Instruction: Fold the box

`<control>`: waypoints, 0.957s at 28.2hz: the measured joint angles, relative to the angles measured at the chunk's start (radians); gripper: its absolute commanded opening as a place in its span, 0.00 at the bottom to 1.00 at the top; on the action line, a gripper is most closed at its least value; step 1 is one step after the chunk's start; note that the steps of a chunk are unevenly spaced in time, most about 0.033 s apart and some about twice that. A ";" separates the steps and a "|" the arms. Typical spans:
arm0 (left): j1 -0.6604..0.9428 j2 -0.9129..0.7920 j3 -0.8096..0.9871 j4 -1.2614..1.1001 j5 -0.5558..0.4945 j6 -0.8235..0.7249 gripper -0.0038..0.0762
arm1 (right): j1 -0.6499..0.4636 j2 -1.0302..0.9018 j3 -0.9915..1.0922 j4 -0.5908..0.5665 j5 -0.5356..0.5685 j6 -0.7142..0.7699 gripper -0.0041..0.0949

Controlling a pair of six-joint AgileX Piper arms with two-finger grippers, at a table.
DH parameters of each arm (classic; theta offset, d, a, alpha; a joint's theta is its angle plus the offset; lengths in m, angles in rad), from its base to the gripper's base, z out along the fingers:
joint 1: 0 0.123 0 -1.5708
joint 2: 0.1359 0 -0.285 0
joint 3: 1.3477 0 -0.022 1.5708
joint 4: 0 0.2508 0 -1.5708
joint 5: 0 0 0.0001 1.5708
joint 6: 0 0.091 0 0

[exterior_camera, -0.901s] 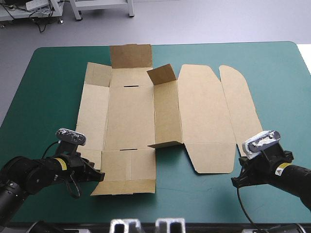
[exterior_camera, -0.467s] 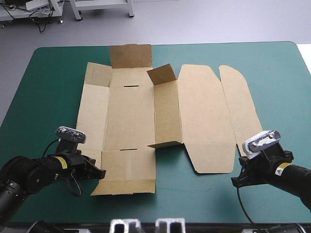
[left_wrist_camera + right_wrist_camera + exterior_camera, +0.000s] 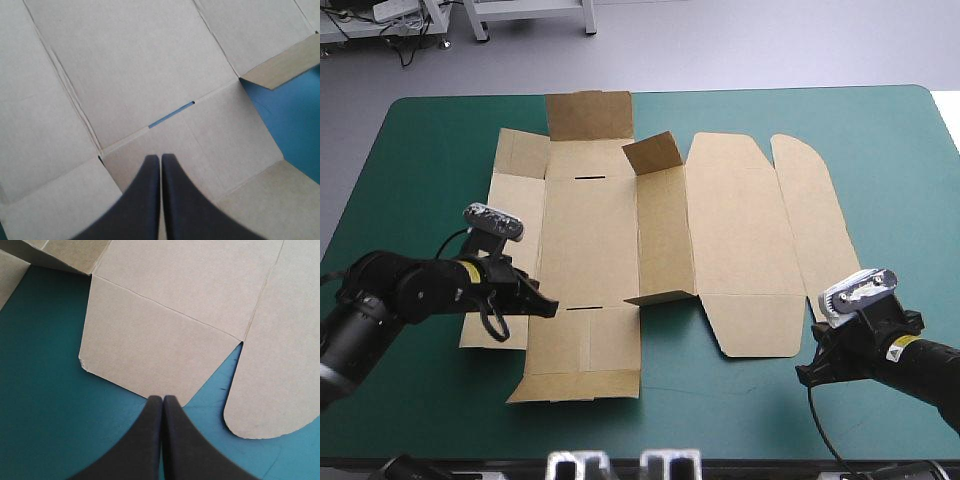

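A: Left gripper (image 3: 546, 307)?
B: Fingers pressed together in one point, wrist low, its arm bent and reaching inward.
A: Right gripper (image 3: 808, 372)?
B: Likewise closed, fingers meeting, held low, angled inward and down.

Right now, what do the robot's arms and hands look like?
Both arms are black and chunky with rounded joints. The left arm and right arm each wear a small yellow mark near the wrist. Each hand is a gripper, the left gripper and right gripper, with two broad black fingers shaped like curved fins.
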 measured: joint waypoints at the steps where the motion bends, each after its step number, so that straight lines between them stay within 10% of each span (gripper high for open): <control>1: 0.014 0.036 -0.030 -0.013 0.007 0.025 0.07 | 0.000 0.000 0.000 0.000 0.000 0.000 0.02; 19: 0.829 0.272 -0.200 -0.367 0.238 0.485 0.09 | 0.000 0.000 0.000 0.000 -0.004 0.000 0.02; 27: 0.939 0.439 -0.200 -0.495 0.238 0.530 0.67 | 0.000 0.000 0.000 0.000 -0.031 -0.001 0.02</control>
